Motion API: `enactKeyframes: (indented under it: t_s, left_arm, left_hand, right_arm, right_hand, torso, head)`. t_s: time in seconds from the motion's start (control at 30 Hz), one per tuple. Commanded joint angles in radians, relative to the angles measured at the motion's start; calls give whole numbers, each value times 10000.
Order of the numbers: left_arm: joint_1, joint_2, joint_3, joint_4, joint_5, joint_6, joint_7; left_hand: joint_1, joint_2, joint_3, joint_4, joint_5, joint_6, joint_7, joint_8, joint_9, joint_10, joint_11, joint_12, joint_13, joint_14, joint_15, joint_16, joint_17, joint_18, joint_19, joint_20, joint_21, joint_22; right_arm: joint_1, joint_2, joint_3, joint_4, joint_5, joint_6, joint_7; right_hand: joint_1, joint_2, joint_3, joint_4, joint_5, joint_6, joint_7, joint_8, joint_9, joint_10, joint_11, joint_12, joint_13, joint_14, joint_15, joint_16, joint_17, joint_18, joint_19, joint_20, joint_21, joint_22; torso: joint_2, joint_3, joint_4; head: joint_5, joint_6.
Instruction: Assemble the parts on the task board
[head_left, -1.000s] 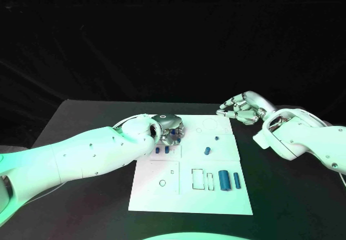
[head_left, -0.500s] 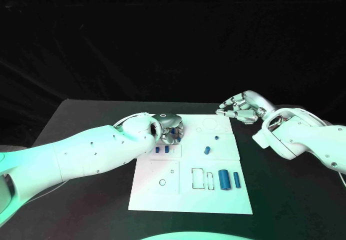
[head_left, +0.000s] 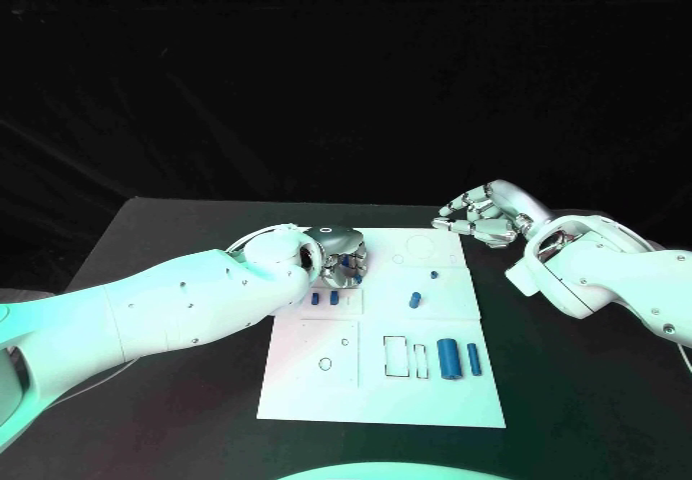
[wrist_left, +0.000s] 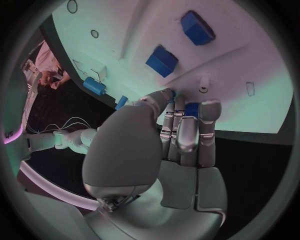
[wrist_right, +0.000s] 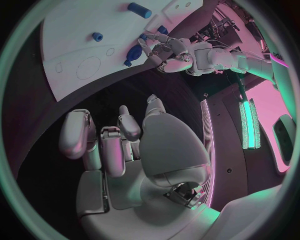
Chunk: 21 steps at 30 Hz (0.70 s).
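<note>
**Two hands, left one is on the job**

We see our left hand (head_left: 340, 262) down on the far-left part of the task board (head_left: 433, 400), fingers closed on a small blue part (wrist_left: 191, 109) at the fingertips. Two more blue parts (head_left: 325, 298) lie just near-side of that hand, side by side, long axes running near-far. Small blue part (head_left: 415, 298) sits mid-board to the right; two blue cylinders (head_left: 459, 358) lie near-right, axes near-far too. Right hand (head_left: 476, 220) hovers off the board's far-right corner over the desk (head_left: 173, 400), fingers curled, holding nothing. Our read: left hand is nearer everything; seating target lies directly under its fingertips.
</note>
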<state>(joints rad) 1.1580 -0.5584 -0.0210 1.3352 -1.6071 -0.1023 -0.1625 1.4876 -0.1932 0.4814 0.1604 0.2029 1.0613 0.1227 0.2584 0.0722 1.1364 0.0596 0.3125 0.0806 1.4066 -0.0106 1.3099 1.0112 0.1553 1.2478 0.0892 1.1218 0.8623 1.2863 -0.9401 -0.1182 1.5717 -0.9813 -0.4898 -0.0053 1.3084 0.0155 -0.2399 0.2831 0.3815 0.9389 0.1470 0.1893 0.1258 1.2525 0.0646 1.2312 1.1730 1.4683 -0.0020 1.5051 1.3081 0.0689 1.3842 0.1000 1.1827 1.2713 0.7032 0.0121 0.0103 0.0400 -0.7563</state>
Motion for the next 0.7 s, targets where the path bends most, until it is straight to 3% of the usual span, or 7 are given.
enactKeyframes:
  t_s: [0.03, 0.33, 0.7]
  left_arm:
    - [-35, -25, -26, -2, 163, -56, 140]
    - [-35, -219, 17, 194, 318, -441, 116]
    - [-29, -871, 359, 1011, 553, -738, -29]
  left_hand:
    - [-59, 7, -10, -85, -43, 109, 7, -103, 4, 116, 25, -151, -33, 26, -23, -22, -38, -143, -17, -49, 37, 14]
    - [-82, -16, 0, -114, -42, 126, 44, -212, -8, 163, 46, -308, -62, 28, -3, -17, -59, -144, -24, -48, 54, 34]
    - [-175, -92, -36, -103, -49, 174, 80, -326, -13, 261, 68, -455, -70, 49, 17, 3, -61, -157, 13, -48, 118, 120]
  right_arm:
    - [-5, 11, 1, -1, -44, 41, 80]
    - [-6, 30, 1, -51, -44, 40, 92]
    - [-9, 33, 0, -153, -44, 35, 91]
  right_hand:
    - [16, 69, -50, -14, 35, -29, -4, 64, -11, -30, 1, -35, 5, 700, -74, -59, 1296, 199, -39, -43, -24, 12]
    - [5, 78, -63, -5, 7, -19, -7, 76, -11, -14, -2, -21, 18, 702, -76, -56, 1302, 200, -39, -44, -31, 11]
    - [5, 78, -63, -5, 7, -19, -7, 76, -11, -14, -2, -21, 18, 702, -76, -56, 1302, 200, -39, -44, -31, 11]
  torso:
    - [-1, 1, 4]
    - [-18, 0, 0]
    - [-15, 11, 27]
  head:
    - [4, 11]
    - [9, 86]
    - [47, 150]
